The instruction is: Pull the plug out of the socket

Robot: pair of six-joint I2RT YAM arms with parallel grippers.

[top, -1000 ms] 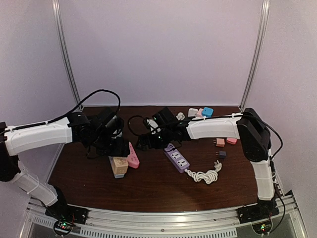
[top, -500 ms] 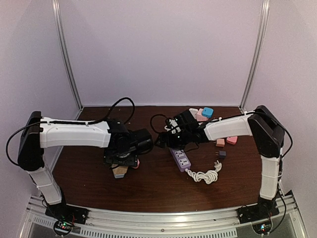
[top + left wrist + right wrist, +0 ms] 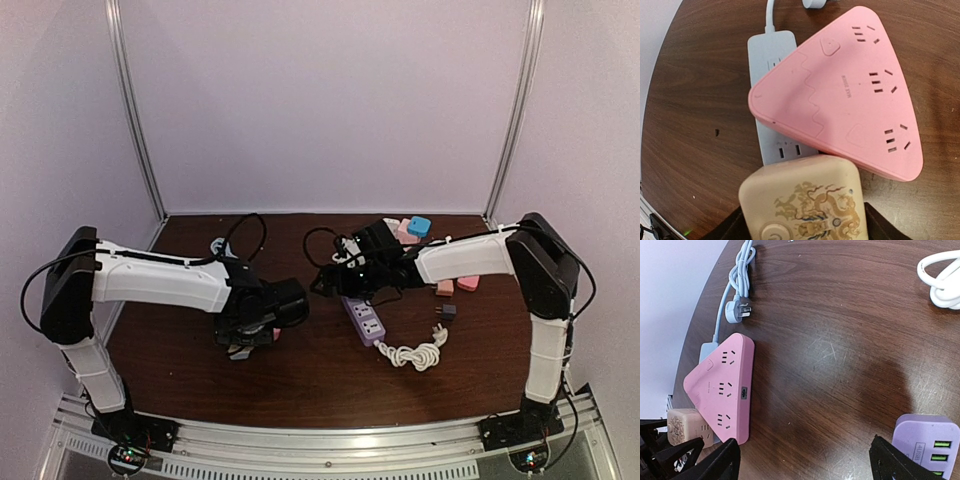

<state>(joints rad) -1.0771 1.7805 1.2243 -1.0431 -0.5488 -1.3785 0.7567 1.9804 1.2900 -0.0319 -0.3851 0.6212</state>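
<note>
Lower centre of the left wrist view: the left gripper (image 3: 805, 220) straddles the beige plug cube (image 3: 800, 190), evidently set for a pull; whether it pinches cannot be told. The cube sits on the grey strip (image 3: 771, 60), the pink block (image 3: 845, 95) overlapping. The right gripper (image 3: 804, 450) hovers spread wide and empty by the purple strip (image 3: 927, 440).
</note>
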